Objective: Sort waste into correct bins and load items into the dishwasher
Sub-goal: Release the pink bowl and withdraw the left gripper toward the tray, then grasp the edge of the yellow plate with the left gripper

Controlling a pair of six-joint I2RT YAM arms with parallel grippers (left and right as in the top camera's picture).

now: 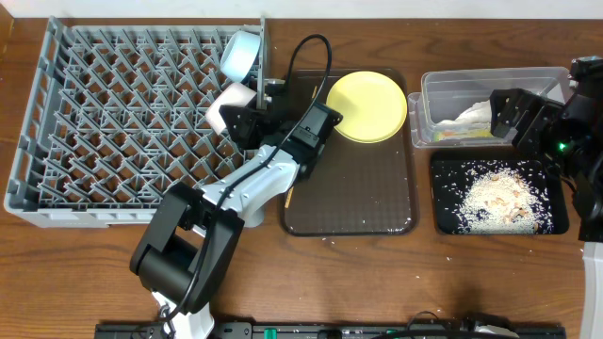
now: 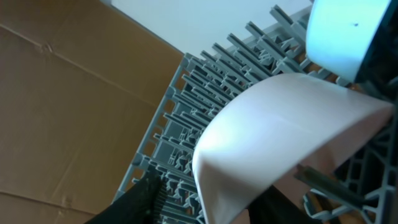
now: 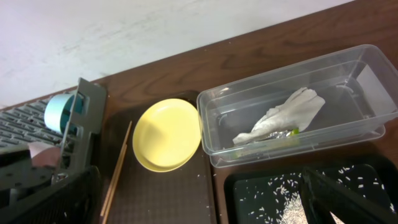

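Note:
My left gripper point(image 1: 247, 124) point(image 2: 211, 208) is opening at the rim of the white bowl point(image 1: 229, 104) point(image 2: 280, 137), which is tilted over the right edge of the grey dish rack point(image 1: 122, 122) point(image 2: 186, 118). The light blue bowl point(image 1: 240, 52) point(image 2: 345, 31) stands on edge in the rack just behind it. The yellow plate point(image 1: 367, 105) point(image 3: 166, 134) and chopsticks point(image 3: 117, 167) lie on the dark brown tray point(image 1: 358, 188). My right gripper point(image 1: 513, 115) point(image 3: 199, 205) is open and empty above the bins. The small white cup is out of view.
The clear tub point(image 1: 443, 89) point(image 3: 217, 124) holds the white napkin point(image 1: 474, 115) point(image 3: 280, 115) and green-yellow wrapper point(image 3: 287, 132). The black tray point(image 1: 448, 212) point(image 3: 249, 186) holds a heap of rice crumbs point(image 1: 499, 198). A few crumbs lie on the table near the brown tray's front edge.

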